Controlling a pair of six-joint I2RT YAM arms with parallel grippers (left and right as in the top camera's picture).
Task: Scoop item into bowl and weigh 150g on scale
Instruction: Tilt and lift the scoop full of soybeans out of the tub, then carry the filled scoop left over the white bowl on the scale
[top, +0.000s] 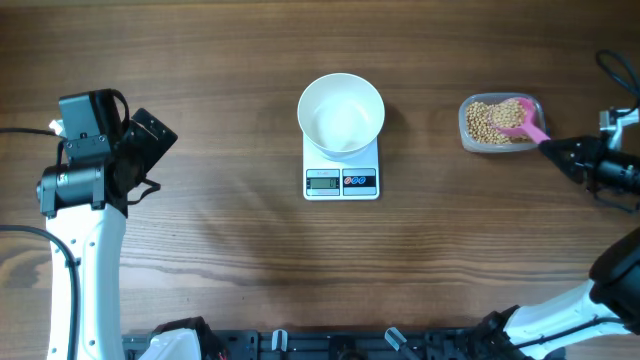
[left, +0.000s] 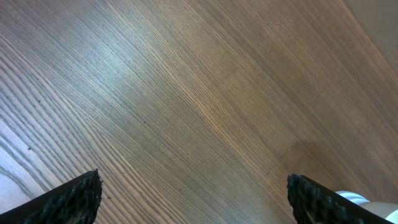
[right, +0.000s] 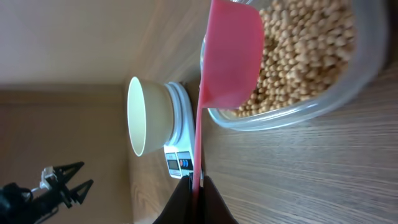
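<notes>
Wood-grain counter (top: 220, 250) is occupied by a clear plastic tub (top: 466, 136) of small tan-yellow beans (top: 488, 120). The pink plastic scoop (top: 528, 125), gripped by the right jaws, is full of beans and should be carried level to the bowl. The left jaws are spread wide and empty.

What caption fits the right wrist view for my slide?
Right pincer grips a pink scoop at the tub of beans; white bowl sits on the scale beyond.

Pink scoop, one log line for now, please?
pink scoop: full, above bean tub | right jaws: shut on handle | bowl: empty, on scale
</notes>
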